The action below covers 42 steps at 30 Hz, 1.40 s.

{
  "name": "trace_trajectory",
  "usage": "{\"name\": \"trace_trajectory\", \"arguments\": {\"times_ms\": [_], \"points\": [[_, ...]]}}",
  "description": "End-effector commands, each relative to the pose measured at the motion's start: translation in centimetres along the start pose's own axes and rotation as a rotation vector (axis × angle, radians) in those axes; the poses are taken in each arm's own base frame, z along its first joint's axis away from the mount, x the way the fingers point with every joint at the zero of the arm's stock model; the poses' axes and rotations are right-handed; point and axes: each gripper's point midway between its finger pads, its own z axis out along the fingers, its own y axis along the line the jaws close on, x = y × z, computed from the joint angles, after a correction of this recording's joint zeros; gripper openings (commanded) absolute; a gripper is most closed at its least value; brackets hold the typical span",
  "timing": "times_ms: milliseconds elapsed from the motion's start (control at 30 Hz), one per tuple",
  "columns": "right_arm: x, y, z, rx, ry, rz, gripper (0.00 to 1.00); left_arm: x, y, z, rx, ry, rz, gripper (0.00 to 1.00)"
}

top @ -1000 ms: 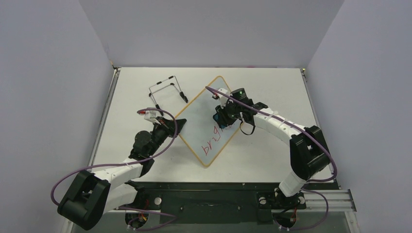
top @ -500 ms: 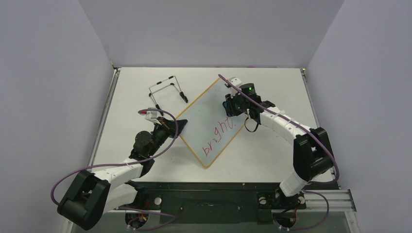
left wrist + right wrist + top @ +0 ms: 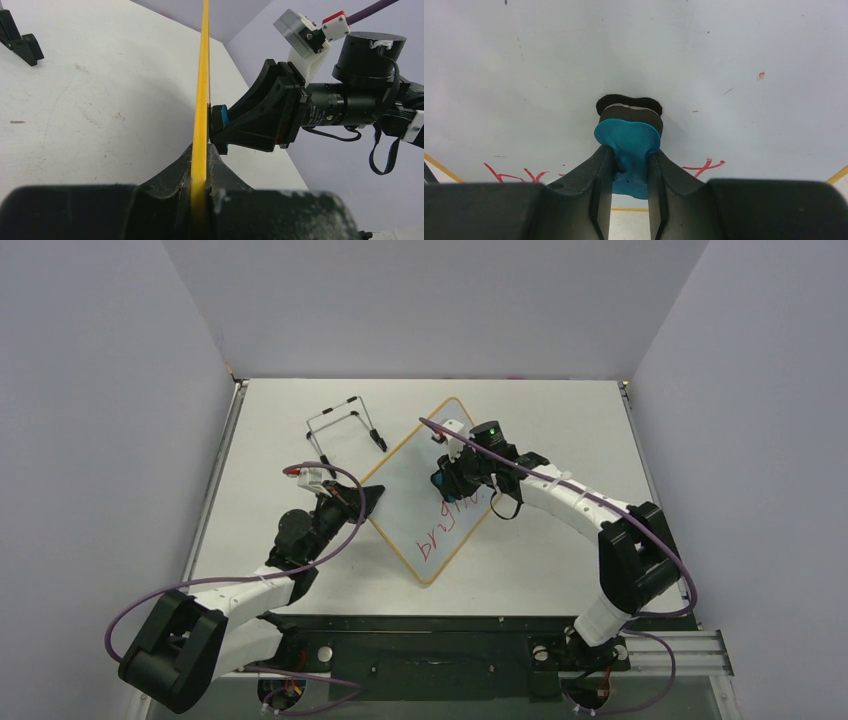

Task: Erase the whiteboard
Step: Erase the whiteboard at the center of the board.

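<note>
The whiteboard (image 3: 415,472) stands tilted up on the table, a white face in a thin yellow frame, with red handwriting (image 3: 440,530) across its lower half. My left gripper (image 3: 372,495) is shut on the board's left edge; in the left wrist view the yellow frame (image 3: 201,75) runs edge-on between the jaws of that gripper (image 3: 200,155). My right gripper (image 3: 629,157) is shut on a blue eraser (image 3: 629,135), whose dark pad presses flat on the whiteboard's face (image 3: 574,60). Red strokes (image 3: 704,166) show on both sides of its fingers.
A thin silver wire stand (image 3: 345,425) sits on the table behind and left of the board; one of its feet (image 3: 20,42) shows in the left wrist view. Purple-grey walls close the table at the back and on both sides.
My right gripper swept with the eraser up towards the board's far right edge, then came back down-left onto the face near the writing. The left gripper and the board stayed put.
</note>
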Motion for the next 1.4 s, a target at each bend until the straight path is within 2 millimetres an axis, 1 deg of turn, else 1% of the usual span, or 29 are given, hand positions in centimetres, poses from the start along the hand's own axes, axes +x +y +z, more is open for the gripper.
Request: {"name": "trace_trajectory", "arguments": {"times_ms": [0,33,100,167,233,333,400,500,533,567,600,633,667,700,767,800,833,867,933,1000,1033,1067,1100,1133,1167,1200,1233,1300,1367], "points": [[-3.1,-2.0,-1.1,0.095,-0.131,0.056,0.00,-1.2,-3.5,0.4,0.137,-0.018,0.046,0.00],[-3.1,-3.6,-1.3,0.142,-0.142,0.103,0.00,-1.2,-3.5,0.4,0.138,-0.016,0.046,0.00],[-2.3,-6.6,-1.6,0.243,-0.137,0.179,0.00,-1.1,-3.5,0.5,0.138,-0.012,0.044,0.00],[-1.3,-8.7,-1.7,0.309,-0.123,0.232,0.00,-0.9,-3.4,0.4,0.138,-0.009,0.041,0.00],[-0.6,-10.2,-1.8,0.369,-0.112,0.256,0.00,-0.8,-3.4,0.4,0.140,-0.006,0.039,0.00],[-0.7,-10.6,-1.7,0.379,-0.112,0.260,0.00,-0.6,-3.4,0.3,0.144,0.005,0.034,0.00],[-1.3,-9.5,-1.4,0.342,-0.116,0.237,0.00,-0.4,-3.4,0.3,0.144,0.008,0.032,0.00],[-2.6,-6.5,-0.7,0.253,-0.123,0.168,0.00,-0.5,-3.5,0.4,0.149,0.003,0.026,0.00],[-3.3,-4.6,-0.5,0.216,-0.129,0.126,0.00,-0.5,-3.7,0.4,0.155,0.001,0.025,0.00],[-4.0,-3.5,-0.7,0.192,-0.142,0.090,0.00,-0.6,-3.7,0.5,0.156,0.001,0.022,0.00],[-4.4,-1.4,-0.3,0.150,-0.138,0.028,0.00,-0.6,-3.8,0.5,0.157,0.000,0.021,0.00],[-4.9,0.0,-0.5,0.117,-0.149,-0.006,0.00,-0.6,-3.8,0.5,0.157,-0.001,0.019,0.00],[-5.1,2.4,-0.3,0.053,-0.145,-0.062,0.00,-0.7,-3.8,0.5,0.156,-0.006,0.018,0.00],[-5.4,4.2,-0.3,0.007,-0.144,-0.120,0.00,-0.8,-3.8,0.4,0.156,-0.011,0.018,0.00],[-4.8,6.8,-0.2,-0.092,-0.113,-0.200,0.00,-1.1,-3.9,0.3,0.155,-0.021,0.021,0.00],[-4.1,7.6,-0.3,-0.134,-0.086,-0.215,0.00,-1.1,-3.9,0.3,0.151,-0.019,0.024,0.00],[-3.8,7.8,-0.1,-0.149,-0.075,-0.242,0.00,-1.3,-3.9,0.2,0.151,-0.026,0.027,0.00],[-3.3,7.7,-0.1,-0.155,-0.058,-0.243,0.00,-1.3,-3.9,0.2,0.146,-0.024,0.030,0.00],[-2.9,6.2,-0.1,-0.120,-0.047,-0.217,0.00,-1.5,-3.9,0.2,0.141,-0.029,0.036,0.00],[-2.9,3.7,-0.2,-0.053,-0.055,-0.151,0.00,-1.6,-3.9,0.1,0.138,-0.034,0.039,0.00],[-3.2,1.9,-0.5,-0.007,-0.078,-0.108,0.00,-1.6,-3.9,0.1,0.137,-0.037,0.040,0.00],[-2.8,0.7,-0.8,0.044,-0.081,-0.078,0.00,-1.7,-3.9,0.0,0.137,-0.039,0.040,0.00],[-3.2,-1.4,-1.3,0.125,-0.105,-0.060,0.00,-1.7,-3.9,0.0,0.137,-0.042,0.040,0.00],[-2.8,-2.2,-1.4,0.163,-0.106,-0.043,0.00,-1.8,-3.9,0.0,0.139,-0.043,0.039,0.00],[-3.1,-3.8,-1.8,0.233,-0.128,-0.033,0.00,-1.9,-4.1,0.0,0.142,-0.047,0.038,0.00],[-2.8,-4.5,-1.8,0.260,-0.128,-0.021,0.00,-1.9,-4.1,0.1,0.143,-0.048,0.032,0.00],[-3.0,-5.2,-1.9,0.296,-0.138,-0.021,0.00,-2.0,-4.1,0.1,0.145,-0.051,0.030,0.00],[-3.2,-5.2,-1.7,0.308,-0.145,-0.023,0.00,-2.0,-4.0,0.2,0.140,-0.054,0.021,0.00],[-3.5,-4.3,-1.3,0.288,-0.147,-0.044,0.00,-2.0,-3.9,0.2,0.134,-0.057,0.014,0.00]]}}
